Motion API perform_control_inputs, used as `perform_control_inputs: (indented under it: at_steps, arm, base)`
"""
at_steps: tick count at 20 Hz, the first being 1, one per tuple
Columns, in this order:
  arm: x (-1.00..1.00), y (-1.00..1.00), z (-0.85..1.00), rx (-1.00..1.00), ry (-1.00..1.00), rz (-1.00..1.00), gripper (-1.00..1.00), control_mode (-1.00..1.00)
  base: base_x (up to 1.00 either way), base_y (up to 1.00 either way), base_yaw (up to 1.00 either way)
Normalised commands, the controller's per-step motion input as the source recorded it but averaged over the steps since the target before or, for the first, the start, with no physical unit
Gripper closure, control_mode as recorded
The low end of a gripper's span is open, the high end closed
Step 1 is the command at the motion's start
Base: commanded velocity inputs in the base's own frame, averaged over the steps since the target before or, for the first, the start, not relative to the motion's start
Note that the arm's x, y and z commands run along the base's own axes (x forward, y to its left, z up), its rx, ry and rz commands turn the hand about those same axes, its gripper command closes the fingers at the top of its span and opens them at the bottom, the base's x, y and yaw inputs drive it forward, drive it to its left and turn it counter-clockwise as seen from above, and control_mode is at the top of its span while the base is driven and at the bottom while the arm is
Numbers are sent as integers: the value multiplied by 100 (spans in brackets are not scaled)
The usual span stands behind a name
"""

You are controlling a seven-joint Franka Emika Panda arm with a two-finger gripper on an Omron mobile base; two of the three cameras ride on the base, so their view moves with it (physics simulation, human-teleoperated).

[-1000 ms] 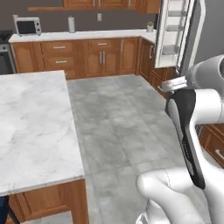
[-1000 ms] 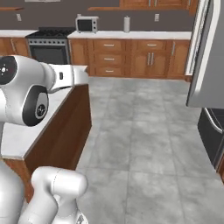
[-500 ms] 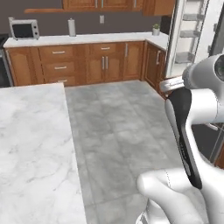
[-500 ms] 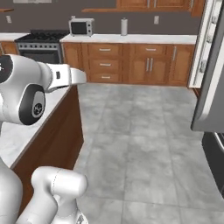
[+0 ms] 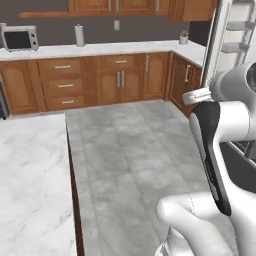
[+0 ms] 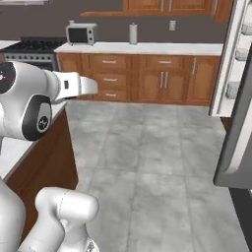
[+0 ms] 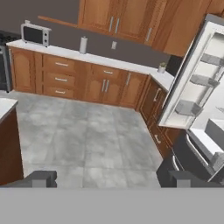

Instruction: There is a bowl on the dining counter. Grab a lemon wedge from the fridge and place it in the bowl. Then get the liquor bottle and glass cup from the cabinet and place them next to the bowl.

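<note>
In the hand view my gripper is open; its two dark fingertips stand far apart over bare grey floor with nothing between them. The fridge is ahead on the right with its door swung open, showing white door shelves and a pale interior. Its grey door stands close on the right in the right base view. The dining counter's marble top lies to my left, above its wooden base. The bowl, lemon wedge, liquor bottle and glass cup are out of view.
A long wall counter with drawers runs along the back, carrying a microwave, a paper towel roll and a small plant. Wall cabinets hang above it, doors shut. A stove stands at the left.
Both base views have shifted as a whole: the base has driven forward, so the back counter and the fridge are nearer and the dining counter has slid back to the left. The gripper stays open.
</note>
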Motion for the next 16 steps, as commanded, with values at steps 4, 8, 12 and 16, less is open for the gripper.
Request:
perform_control_inputs:
  at_steps: [4, 8, 12, 16]
  arm:
    - [0, 0, 0, 0, 0, 0, -100, 100]
    - [0, 0, 0, 0, 0, 0, -100, 100]
    - [0, 0, 0, 0, 0, 0, -100, 100]
    - [0, 0, 0, 0, 0, 0, -100, 100]
  base:
    - [100, -23, 0]
    - [100, -13, 0]
    - [100, -7, 0]
    - [100, -12, -2]
